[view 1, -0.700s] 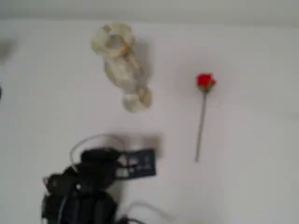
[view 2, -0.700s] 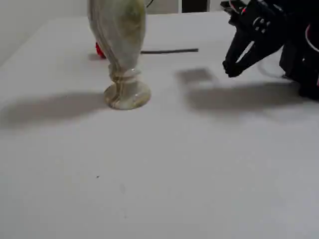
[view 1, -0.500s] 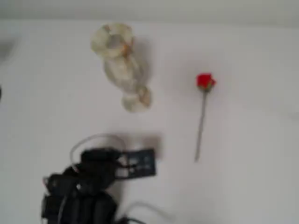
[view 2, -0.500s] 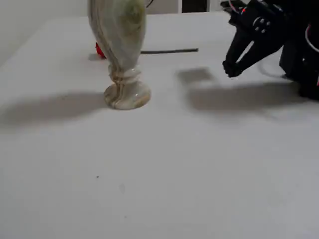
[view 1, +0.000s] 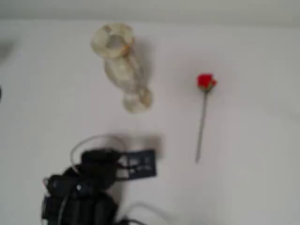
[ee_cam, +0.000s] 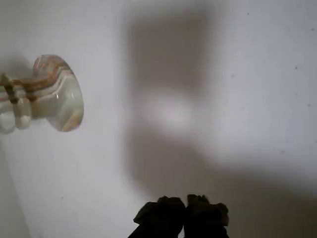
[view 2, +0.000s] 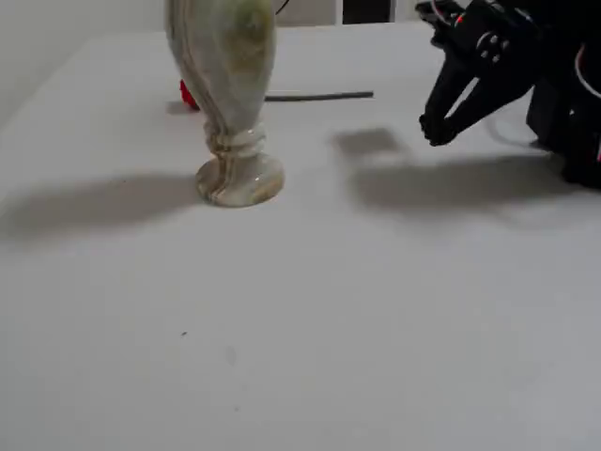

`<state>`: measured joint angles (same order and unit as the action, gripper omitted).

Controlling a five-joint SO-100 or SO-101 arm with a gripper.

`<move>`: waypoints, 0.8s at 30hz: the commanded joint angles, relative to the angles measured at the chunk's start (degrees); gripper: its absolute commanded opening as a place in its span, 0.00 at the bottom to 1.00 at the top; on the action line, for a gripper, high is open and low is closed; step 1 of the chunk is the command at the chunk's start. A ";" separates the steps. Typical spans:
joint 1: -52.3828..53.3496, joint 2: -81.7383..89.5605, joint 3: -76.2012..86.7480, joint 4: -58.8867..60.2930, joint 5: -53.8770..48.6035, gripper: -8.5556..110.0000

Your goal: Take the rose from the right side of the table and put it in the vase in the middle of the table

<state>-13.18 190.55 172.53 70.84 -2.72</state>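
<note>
The rose (view 1: 205,82) lies flat on the white table (view 1: 253,178), red head away from the arm, at the right of a fixed view. In another fixed view its head (view 2: 188,95) shows behind the vase. The cream marbled vase (view 1: 123,65) stands upright at the middle; it also shows in a fixed view (view 2: 225,85) and in the wrist view (ee_cam: 54,94). My black gripper (view 2: 434,129) hangs above the table, apart from vase and rose, its fingertips (ee_cam: 171,206) together and empty. In the top-down fixed view the arm (view 1: 101,171) sits at the lower left.
Cables (view 1: 140,208) loop by the arm's base at the bottom edge. The arm's shadow (view 2: 451,183) falls on the table beside the gripper.
</note>
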 commanded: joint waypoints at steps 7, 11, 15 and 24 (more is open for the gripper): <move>-0.09 0.00 -0.18 -0.79 0.09 0.07; 0.35 0.00 -0.18 -1.58 0.18 0.07; 0.70 0.00 -1.67 -2.20 0.18 0.07; 7.82 -9.76 -9.84 -14.06 1.23 0.07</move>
<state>-8.61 188.44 170.60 63.02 -2.46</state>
